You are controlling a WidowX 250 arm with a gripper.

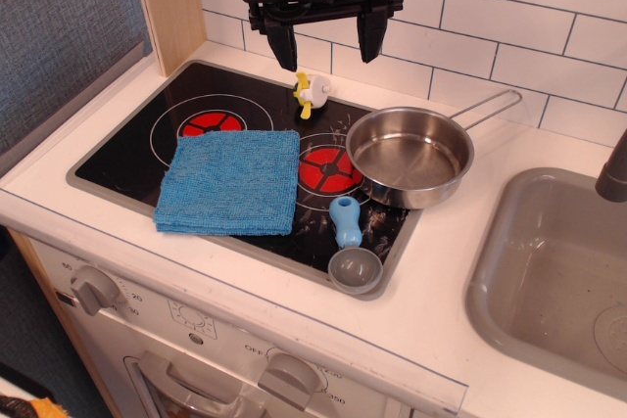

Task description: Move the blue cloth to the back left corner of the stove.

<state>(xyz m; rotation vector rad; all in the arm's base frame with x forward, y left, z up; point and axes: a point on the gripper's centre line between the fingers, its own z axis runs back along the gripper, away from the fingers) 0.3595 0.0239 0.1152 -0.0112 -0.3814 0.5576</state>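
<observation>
Hand (326,45) above yellow-and-white toy

gripper (327,46) | black, pointing down | jaws spread wide | holding nothing | raised at rear

Sky-blue cloth (229,183); glossy black stove (137,149) with grey rim and 2 red burners ringed white; silver steel pan (409,157); grey scoop (351,245), blue handle; black end effector (327,46); white tiles (549,17).
</observation>
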